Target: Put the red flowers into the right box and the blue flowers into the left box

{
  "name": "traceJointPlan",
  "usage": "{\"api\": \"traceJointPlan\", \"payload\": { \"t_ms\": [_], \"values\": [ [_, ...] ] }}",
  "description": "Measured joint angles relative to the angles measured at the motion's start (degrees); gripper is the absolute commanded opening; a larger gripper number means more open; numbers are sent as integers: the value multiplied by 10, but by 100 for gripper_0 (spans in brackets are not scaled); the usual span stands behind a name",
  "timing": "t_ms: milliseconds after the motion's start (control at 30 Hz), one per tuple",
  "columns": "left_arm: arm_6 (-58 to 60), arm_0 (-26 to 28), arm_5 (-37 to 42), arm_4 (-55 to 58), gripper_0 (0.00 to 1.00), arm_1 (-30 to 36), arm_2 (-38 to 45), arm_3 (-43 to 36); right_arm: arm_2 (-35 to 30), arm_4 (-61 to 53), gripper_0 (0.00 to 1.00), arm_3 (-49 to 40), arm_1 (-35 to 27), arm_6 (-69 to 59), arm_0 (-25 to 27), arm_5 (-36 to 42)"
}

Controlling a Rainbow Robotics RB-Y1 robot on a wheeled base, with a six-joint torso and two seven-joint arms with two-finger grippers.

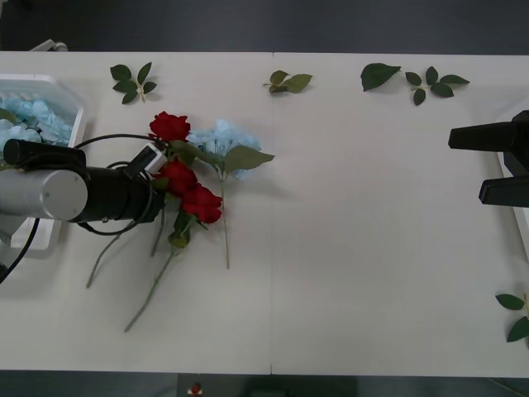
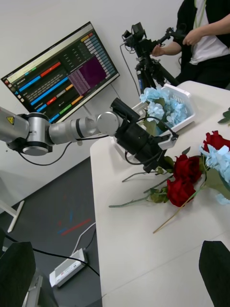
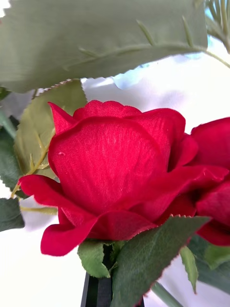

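Three red flowers [image 1: 183, 178] | blue flower [image 1: 221, 139] touching | left tool [image 1: 157, 175] grip: cannot tell

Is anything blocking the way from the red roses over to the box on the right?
Nothing visible does. The red flowers lie by the left tool, and bare table stretches toward the right box, where the right tool waits.
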Motion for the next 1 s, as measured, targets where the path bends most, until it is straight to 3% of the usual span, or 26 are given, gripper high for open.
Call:
{"api": "traceJointPlan", "payload": {
  "t_ms": [233,567,833,1000],
  "values": [
    [0,0,115,52,0,14,86,-20,0,0,100,0,0,0,0,0],
    [0,1,208,63,0,42,173,-35,0,0,100,0,0,0,0,0],
    [18,59,212,45,0,74,239,-159,0,0,100,0,0,0,0,0],
    [80,83,200,88,0,80,244,-195,0,0,100,0,0,0,0,0]
  ]
}}
